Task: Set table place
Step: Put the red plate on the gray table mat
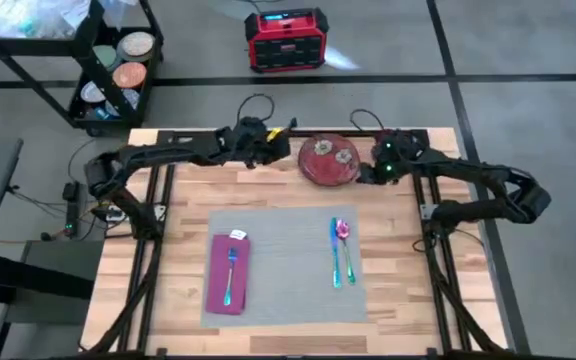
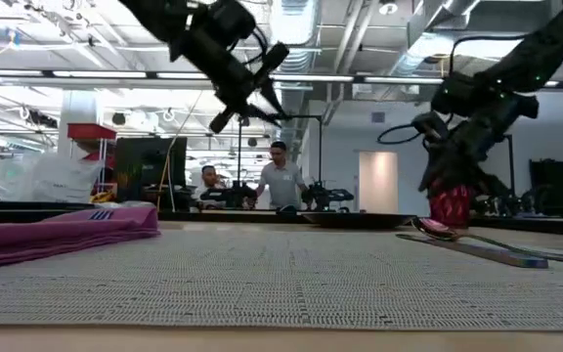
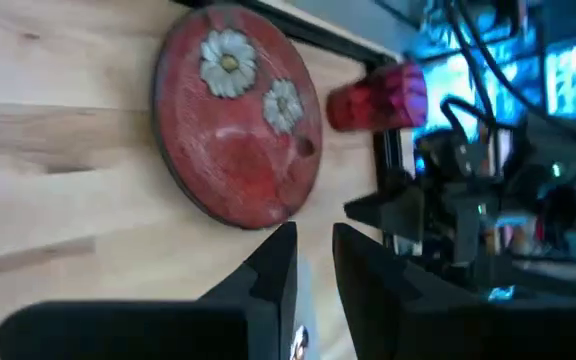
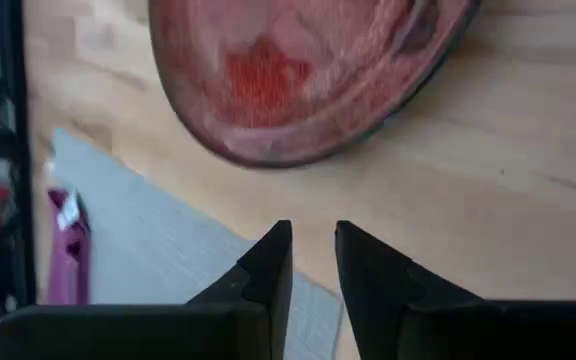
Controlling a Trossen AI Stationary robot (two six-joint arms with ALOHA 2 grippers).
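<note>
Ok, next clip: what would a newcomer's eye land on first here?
Probably the red plate with painted daisies, sitting on the bare wood at the far edge of the table, off the grey placemat. Both arms hang over it, left gripper and right gripper on either side. On the placemat lie a magenta napkin bearing a fork and, opposite, a knife and spoon.

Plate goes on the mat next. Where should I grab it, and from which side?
Probably the rim: the plate lies flat on the table, so only its raised edge offers a pinch. The right gripper sits beside its right edge, so come in from there, one finger under the lip. The mat has bare middle space.
</note>
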